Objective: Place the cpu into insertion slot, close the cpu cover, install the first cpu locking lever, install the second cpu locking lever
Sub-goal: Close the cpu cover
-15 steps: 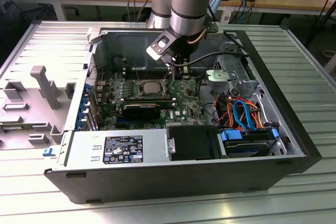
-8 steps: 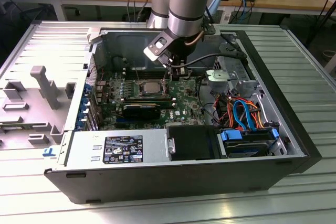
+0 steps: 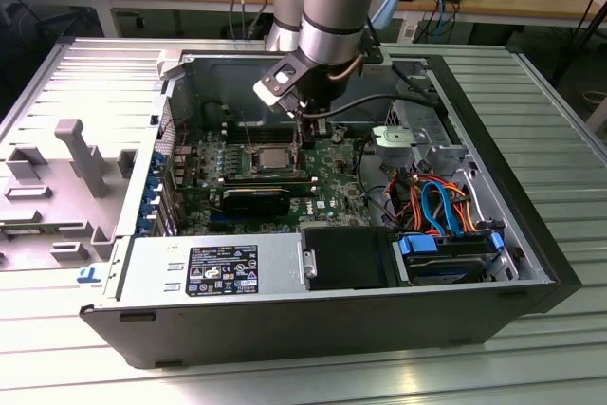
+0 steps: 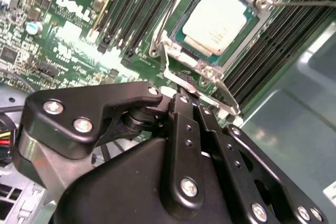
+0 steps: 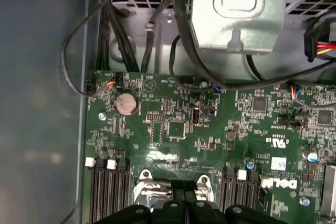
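Second wrist view: cpu seated, cpu cover still open; gripper pinched shut, apparently empty, tip against locking lever. Probably best pressed down squarely, avoiding slip onto motherboard.

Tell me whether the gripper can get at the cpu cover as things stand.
Probably yes: the gripper hangs right beside the cpu cover, at its edge, and nothing stands between them.

The end effector hangs just beside the cpu, seated on the green motherboard inside the open case.
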`<control>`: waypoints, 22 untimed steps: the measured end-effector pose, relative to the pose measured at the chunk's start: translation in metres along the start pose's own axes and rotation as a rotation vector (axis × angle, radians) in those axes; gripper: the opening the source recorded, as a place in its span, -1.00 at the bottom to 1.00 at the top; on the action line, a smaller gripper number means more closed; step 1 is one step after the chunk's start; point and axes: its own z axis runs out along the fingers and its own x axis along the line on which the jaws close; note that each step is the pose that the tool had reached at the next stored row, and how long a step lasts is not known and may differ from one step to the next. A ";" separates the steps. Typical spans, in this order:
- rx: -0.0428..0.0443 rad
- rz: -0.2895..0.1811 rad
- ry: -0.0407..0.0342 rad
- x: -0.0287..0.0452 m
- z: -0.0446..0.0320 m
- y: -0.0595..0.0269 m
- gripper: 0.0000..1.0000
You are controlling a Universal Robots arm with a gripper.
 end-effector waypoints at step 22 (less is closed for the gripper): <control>0.0002 0.000 -0.0022 0.0058 0.0354 -0.0654 -0.79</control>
